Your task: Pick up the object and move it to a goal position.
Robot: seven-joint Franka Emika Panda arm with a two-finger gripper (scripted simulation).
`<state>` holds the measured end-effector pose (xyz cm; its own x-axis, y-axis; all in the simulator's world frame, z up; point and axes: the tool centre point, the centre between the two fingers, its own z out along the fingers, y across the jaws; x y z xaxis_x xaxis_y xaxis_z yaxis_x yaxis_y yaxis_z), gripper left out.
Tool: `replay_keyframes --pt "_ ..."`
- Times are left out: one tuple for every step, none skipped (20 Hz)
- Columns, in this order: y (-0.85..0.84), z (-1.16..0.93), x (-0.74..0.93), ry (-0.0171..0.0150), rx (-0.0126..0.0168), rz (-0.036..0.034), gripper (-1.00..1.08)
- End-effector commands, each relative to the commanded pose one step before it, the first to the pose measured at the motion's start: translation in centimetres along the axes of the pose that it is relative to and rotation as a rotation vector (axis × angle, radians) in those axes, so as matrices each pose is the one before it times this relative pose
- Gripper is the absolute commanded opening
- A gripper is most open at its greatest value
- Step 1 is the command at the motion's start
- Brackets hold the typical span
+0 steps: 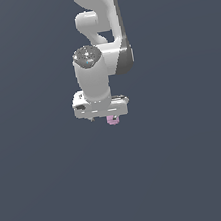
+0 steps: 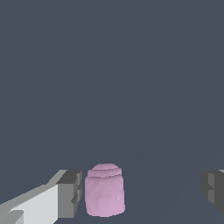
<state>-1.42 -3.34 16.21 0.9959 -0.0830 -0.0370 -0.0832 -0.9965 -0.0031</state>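
White-grey Panda gripper spread wide, holding nothing; small pale pink lumpy cylindrical object between dark finger pads, just beside one, well apart from other. Step, judged: pre-grasp. Next: centre, close, lift to goal

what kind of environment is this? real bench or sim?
Most likely a bare simulator scene: flat, featureless grey-blue ground, a smoothly rendered white arm, and one pink object between the open end effector fingers.
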Motion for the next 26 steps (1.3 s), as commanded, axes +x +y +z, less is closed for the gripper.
replay_keyframes --pt "0.523 -0.083 0.053 -0.00185 0.00051 0.01458 1.0" --pt "-0.035 -0.002 0.003 0.00009 -0.00002 -0.00097 1.0" --pt "-0.095 0.026 -0.021 0.00034 -0.00008 -0.00247 1.0" --pt "-0.074 0.056 -0.048 0.00038 -0.00009 -0.00179 1.0" --pt "-0.047 0.085 -0.076 0.0004 -0.0001 -0.00088 1.0" --pt "-0.037 0.116 -0.103 0.00045 -0.00011 -0.00051 1.0" --pt "-0.051 0.142 -0.132 0.00062 -0.00015 -0.00073 1.0" --pt "-0.07 0.174 -0.158 0.00072 -0.00017 -0.00117 1.0" --pt "-0.089 0.202 -0.185 0.00086 -0.0002 -0.0016 1.0" --pt "-0.115 0.223 -0.214 0.00107 -0.00024 -0.00213 1.0" --pt "-0.118 0.253 -0.24 0.0011 -0.00024 -0.00222 1.0" --pt "-0.136 0.273 -0.271 0.00129 -0.00028 -0.00252 1.0" --pt "-0.144 0.299 -0.303 0.0014 -0.00029 -0.00265 1.0" --pt "-0.154 0.323 -0.335 0.0015 -0.00029 -0.00286 1.0" --pt "-0.169 0.346 -0.37 0.00164 -0.0003 -0.00318 1.0" --pt "-0.182 0.368 -0.406 0.00177 -0.00031 -0.00347 1.0" --pt "-0.194 0.389 -0.444 0.0019 -0.0003 -0.00373 1.0" --pt "-0.205 0.409 -0.483 0.00202 -0.00029 -0.00398 1.0" --pt "-0.22 0.426 -0.524 0.00217 -0.00028 -0.00431 1.0" --pt "-0.218 0.418 -0.535 0.00217 -0.00025 -0.00431 1.0" --pt "-0.204 0.384 -0.512 0.00204 -0.0002 -0.00409 1.0" --pt "-0.191 0.352 -0.487 0.00192 -0.00016 -0.00386 1.0" --pt "-0.175 0.322 -0.46 0.00177 -0.00012 -0.00358 1.0" --pt "-0.162 0.292 -0.432 0.00164 -0.00009 -0.00333 1.0" --pt "-0.149 0.263 -0.402 0.00152 -0.00006 -0.0031 1.0" --pt "-0.136 0.236 -0.371 0.00139 -0.00004 -0.00284 1.0"
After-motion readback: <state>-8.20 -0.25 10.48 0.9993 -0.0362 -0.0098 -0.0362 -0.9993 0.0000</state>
